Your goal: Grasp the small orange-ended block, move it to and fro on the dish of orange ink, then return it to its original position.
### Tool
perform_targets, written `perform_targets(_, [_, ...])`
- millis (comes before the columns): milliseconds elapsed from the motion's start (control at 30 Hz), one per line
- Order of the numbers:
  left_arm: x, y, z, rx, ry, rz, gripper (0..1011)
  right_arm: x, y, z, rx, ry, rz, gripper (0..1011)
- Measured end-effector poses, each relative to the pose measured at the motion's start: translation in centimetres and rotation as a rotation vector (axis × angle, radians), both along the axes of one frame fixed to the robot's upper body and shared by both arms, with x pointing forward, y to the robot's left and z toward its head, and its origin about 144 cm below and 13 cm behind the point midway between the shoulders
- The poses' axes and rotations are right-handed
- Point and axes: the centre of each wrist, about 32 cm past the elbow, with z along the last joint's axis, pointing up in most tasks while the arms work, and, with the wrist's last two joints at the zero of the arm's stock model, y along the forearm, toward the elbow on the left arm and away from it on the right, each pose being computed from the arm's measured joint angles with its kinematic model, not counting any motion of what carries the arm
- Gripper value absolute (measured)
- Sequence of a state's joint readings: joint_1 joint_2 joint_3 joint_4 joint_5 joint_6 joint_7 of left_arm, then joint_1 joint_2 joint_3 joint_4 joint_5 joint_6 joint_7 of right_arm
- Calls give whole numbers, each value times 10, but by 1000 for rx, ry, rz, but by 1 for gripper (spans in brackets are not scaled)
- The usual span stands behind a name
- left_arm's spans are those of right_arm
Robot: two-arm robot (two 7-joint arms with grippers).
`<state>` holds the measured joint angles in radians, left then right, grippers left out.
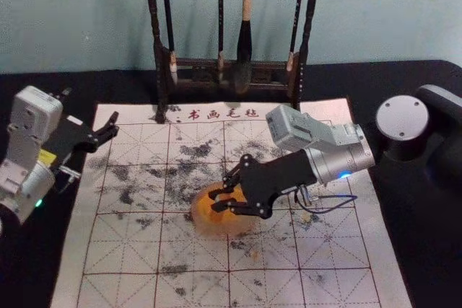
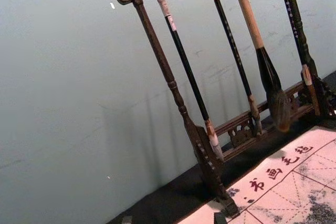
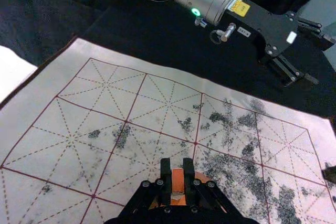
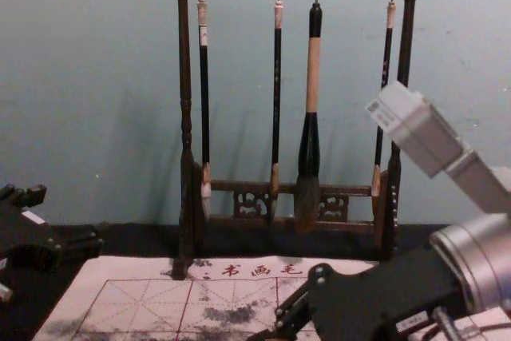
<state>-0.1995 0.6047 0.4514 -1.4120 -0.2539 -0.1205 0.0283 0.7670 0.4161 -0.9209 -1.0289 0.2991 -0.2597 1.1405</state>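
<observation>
A pale writing mat [image 1: 119, 250] lies over a black cloth [image 1: 29, 272], its near part ruled with red squares and dashed diagonals and dabbed here and there with black ink. Around the middle of the mat sits the round dish of orange ink [image 1: 201, 223], rim pale, centre bright orange. The right gripper [image 1: 216, 200] reaches in over it from the robot's right, its fingers closed on the small orange block [image 3: 177, 181], one on either side; the block is above the dish, though whether it touches the ink I cannot tell. Farther up the mat the black smudges thicken into dark, grainy patches. The left gripper [image 1: 114, 125] is parked by the mat's left edge, toward the back, fingers spread with nothing between them. Red characters [image 1: 224, 114] run along the mat's far margin. Just behind stands a dark wooden rack [image 4: 185, 85] with carved ends, four brushes hanging tip down from its bar, the thickest [image 4: 312, 77] with a pale band on its handle. Beyond is a plain blue-green wall [image 4: 88, 77], marked by soft shadows.
</observation>
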Motion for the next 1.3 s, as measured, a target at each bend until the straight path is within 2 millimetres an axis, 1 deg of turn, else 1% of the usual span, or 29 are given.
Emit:
perform_targets(267, [0,0,0,0,0,0,1001,7,5,-2,-2,1,-15,132])
perform_targets(667, [0,0,0,0,0,0,1001,12,6,-2,6,-4,-39,132])
perform_targets(967, [0,0,0,0,0,0,1001,13,4,-1,3,-11,-57,132])
perform_targets(1300, [0,0,0,0,0,0,1001,14,-3,-1,-3,-16,-78,132])
